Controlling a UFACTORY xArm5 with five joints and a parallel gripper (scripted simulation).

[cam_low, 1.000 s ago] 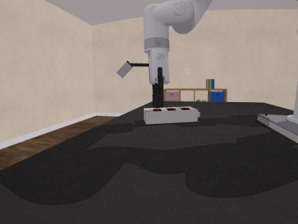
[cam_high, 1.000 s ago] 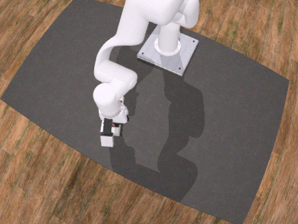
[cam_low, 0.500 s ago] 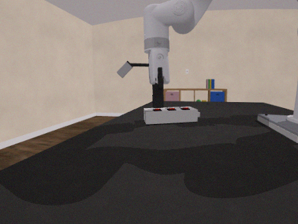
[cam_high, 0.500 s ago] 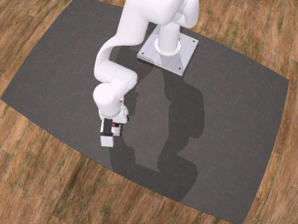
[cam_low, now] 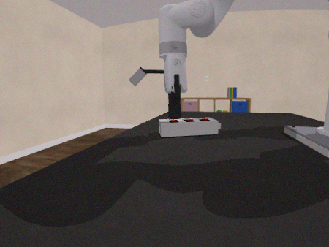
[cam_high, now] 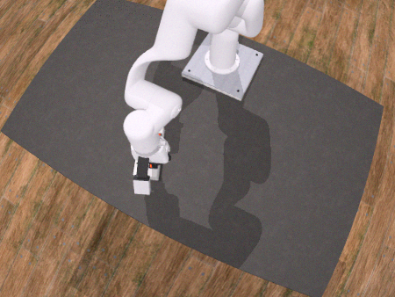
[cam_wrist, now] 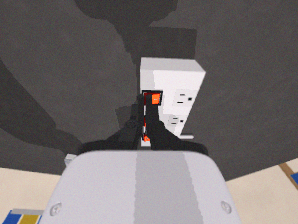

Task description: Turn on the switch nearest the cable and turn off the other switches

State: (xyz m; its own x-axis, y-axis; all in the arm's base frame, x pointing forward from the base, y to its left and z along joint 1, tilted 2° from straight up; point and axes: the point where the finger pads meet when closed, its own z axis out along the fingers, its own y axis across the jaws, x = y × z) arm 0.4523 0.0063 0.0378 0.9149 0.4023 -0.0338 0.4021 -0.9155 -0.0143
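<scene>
Fingers on my gripper (cam_low: 174, 114) were pinched together on nothing, tips over the left-end switch (cam_low: 173, 120) of the power strip (cam_low: 189, 127), mid-frame. Best bet seemed a short straight press, so the strip stayed flat.

the arm (cam_low: 190, 18) reaches steeply down, its gripper (cam_low: 174, 116) pointing straight downward with fingers pressed together, gripping nothing.

From the exterior view I see the power strip (cam_low: 189, 127) as the only low obstacle mid-frame, with my closed gripper (cam_low: 174, 116) planted on its left end. The base plate (cam_low: 305, 136) blocks the right edge. Dark table (cam_low: 164, 204) across the lower frame gives open passage.
</scene>
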